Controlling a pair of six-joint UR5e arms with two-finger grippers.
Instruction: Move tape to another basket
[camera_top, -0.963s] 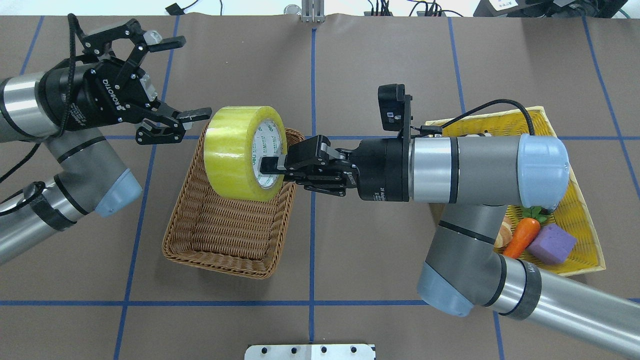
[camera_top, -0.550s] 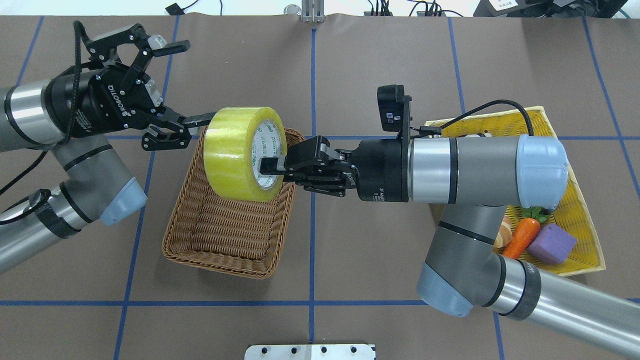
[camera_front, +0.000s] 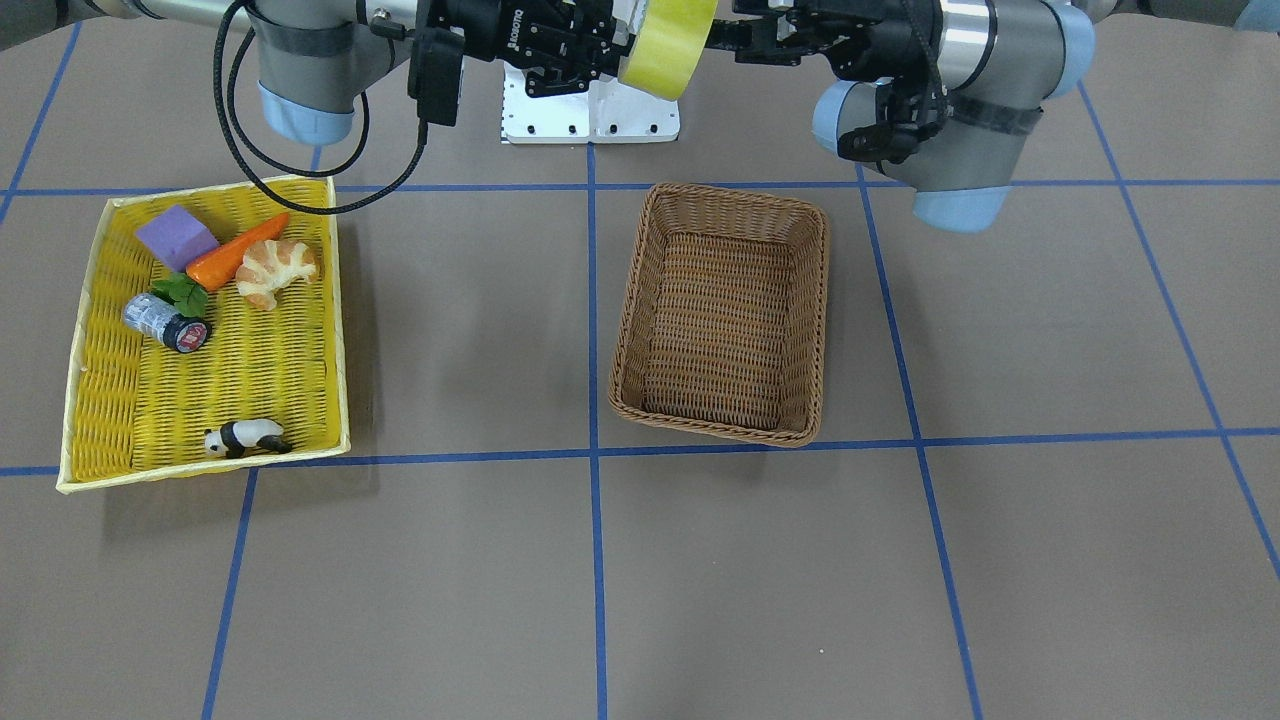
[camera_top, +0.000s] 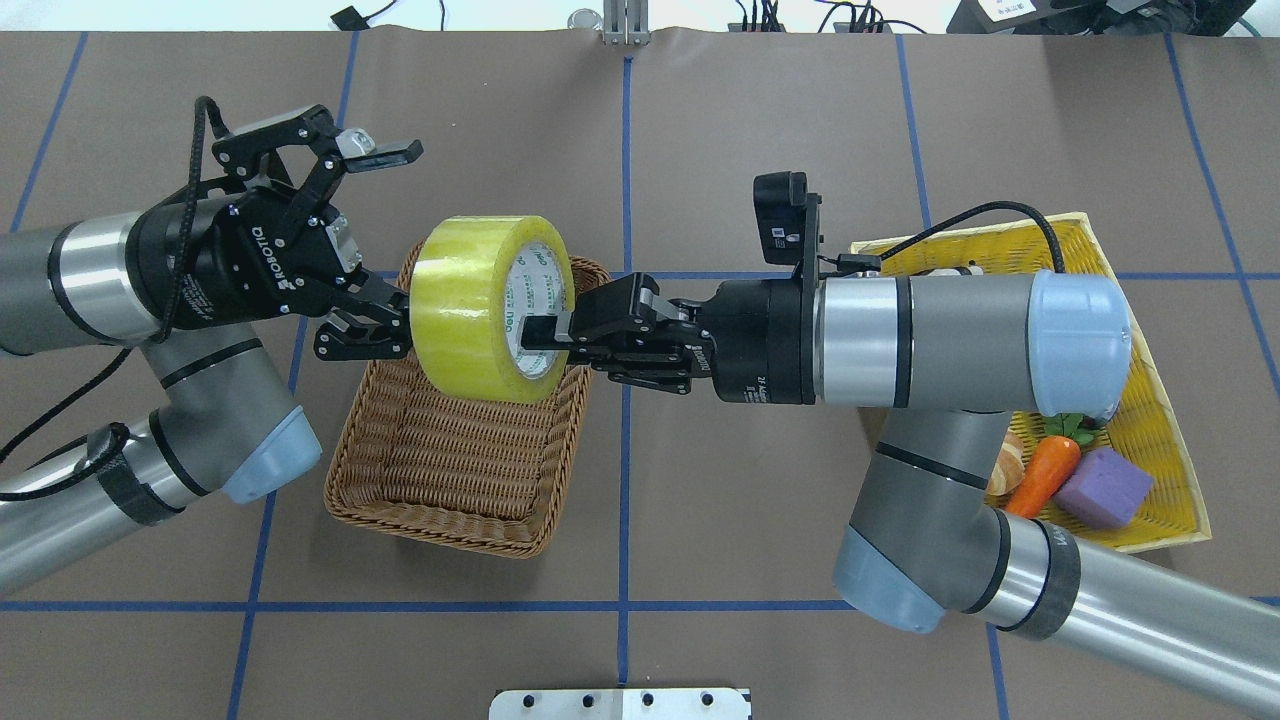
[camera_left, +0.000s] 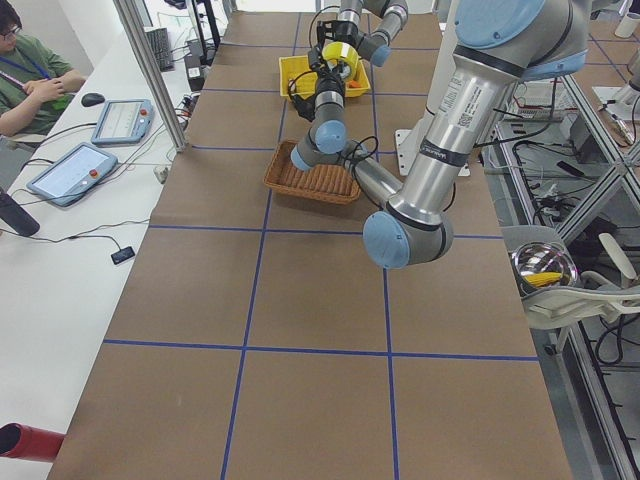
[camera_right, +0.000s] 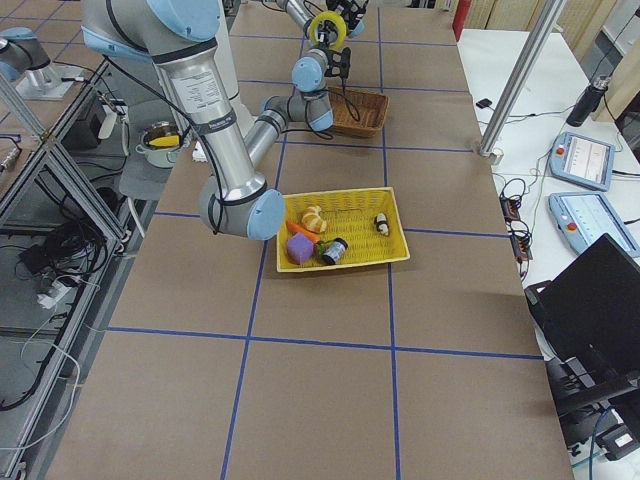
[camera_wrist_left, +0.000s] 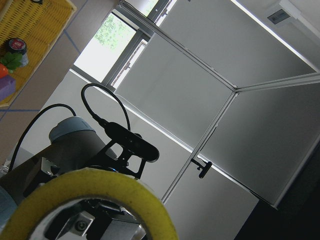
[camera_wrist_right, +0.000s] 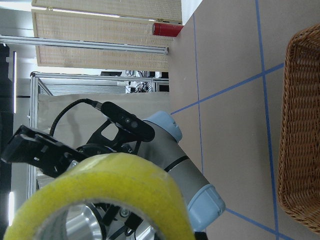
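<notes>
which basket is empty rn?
The brown wicker basket: nothing lies in it, and the tape is held in the air by the right gripper. The yellow basket holds a carrot, a purple block and other small items.

"ROBOTIQ", white caps, on the black body of the left tool (camera_top: 405, 232) in the overhead view. Same brand on the right tool (camera_top: 540, 335) body, upside down there, w/ a short line starting "2F" next to it; the rest is too small to read. The front view also shows "ROBOTIQ" sideways on the right tool.

On the tape (camera_top: 470, 300), the pale core (camera_top: 532, 300) has a green "deli" logo, repeated; the small print beside it is illegible.

Left-side view: white label (camera_left: 465, 100) on the left arm (camera_left: 440, 150), print unreadable. Can (camera_front: 165, 322) in the yellow basket (camera_front: 340, 300): cap marking unreadable.
</notes>
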